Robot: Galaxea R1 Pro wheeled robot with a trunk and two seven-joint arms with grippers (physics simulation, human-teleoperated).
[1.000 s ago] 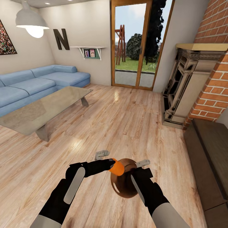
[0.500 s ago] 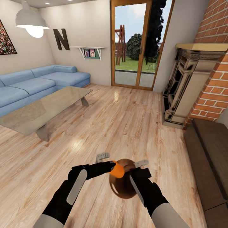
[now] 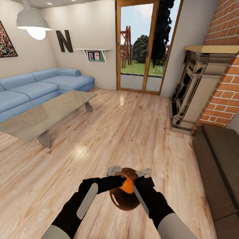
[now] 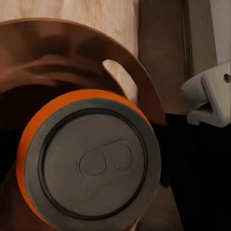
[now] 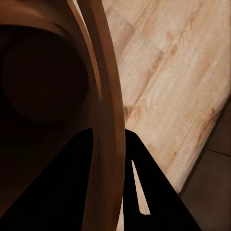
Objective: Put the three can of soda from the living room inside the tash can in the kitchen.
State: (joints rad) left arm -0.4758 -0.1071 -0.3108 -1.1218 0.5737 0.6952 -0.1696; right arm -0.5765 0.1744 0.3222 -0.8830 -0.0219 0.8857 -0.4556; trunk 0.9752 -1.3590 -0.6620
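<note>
- Left gripper (image 3: 123,181): its black fingers are open around the small orange cylindrical can of soda (image 3: 127,184), letting it tip down toward the bin; in the left wrist view the can's grey top with its pull tab (image 4: 96,161) faces the camera, with the bin's curved brown wall (image 4: 67,53) right behind it
- Round, glossy brown tash can (image 3: 123,199): held off the wooden plank floor (image 3: 132,132) by the right gripper (image 3: 141,181), whose fingers are clamped over the rim (image 5: 103,120), one inside the wall and one outside, as the right wrist view shows; this grip judged to keep the mouth presented toward the can
- Position of the can relative to the tash can: at the mouth, touching or just over the rim; whether it has passed inside cannot be told from these views
- Reason for the arrangement, as a judgement: the bin is brought to the can so that the drop can be made in the air between the two arms
- Setting relative to the tash can: glass coffee table (image 3: 49,114) and long blue corner sofa (image 3: 39,86) well apart on the far left side; brick fireplace (image 3: 212,89) on the far right
</note>
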